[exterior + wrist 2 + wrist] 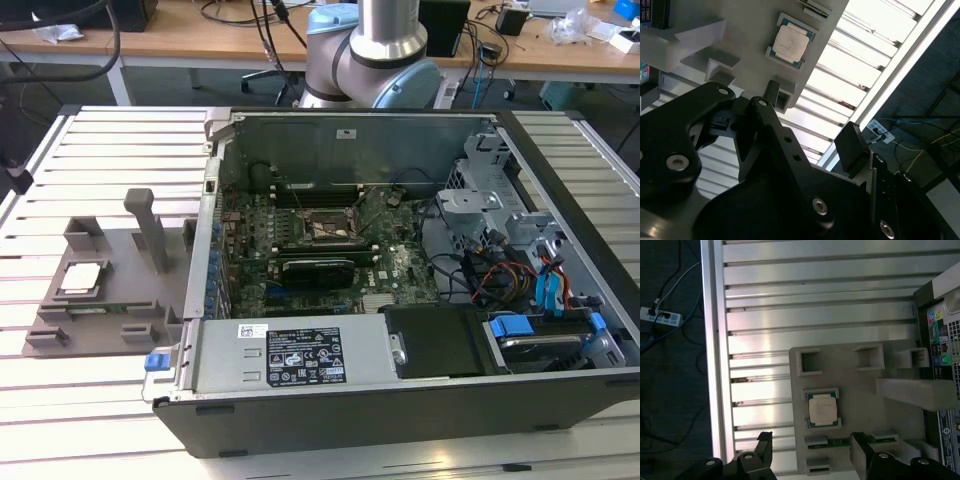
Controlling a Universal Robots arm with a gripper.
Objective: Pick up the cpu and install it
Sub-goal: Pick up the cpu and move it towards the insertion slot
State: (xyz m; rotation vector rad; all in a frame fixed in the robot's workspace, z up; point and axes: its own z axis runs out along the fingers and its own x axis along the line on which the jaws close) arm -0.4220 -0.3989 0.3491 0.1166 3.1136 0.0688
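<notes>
in the exterior view the cpu [80, 279] lies flat, silver top up, in a pocket of the grey fixture plate [115, 315]. the plate rests on the slatted table [120, 140], just beside the open computer case [300, 410], on the exterior view's left of it. the socket [330, 229] on the board inside the case looks empty, though from this angle i cannot be fully sure. so i judge that the work is at its first step, the approach for picking up; nothing is installed yet.

in the second wrist view the gripper [812, 122] hangs over the edge of the fixture plate [740, 30]. the cpu [790, 42] is ahead of it and apart from both fingers [852, 145]. the jaws stand wide apart and nothing is between them.

in the first wrist view the cpu [822, 409] sits in its pocket near the gripper [812, 449], not touched by it. the two dark fingers [765, 445] are spread wider than the chip, and the hand is empty.

as a judgement: the chip is thin and flat, and the pocket walls leave little room. a grasp here calls for the fingers to be centred over it, square to two opposite edges. they must then come down straight, so that both pads meet the edges evenly and do not press on the top.
</notes>
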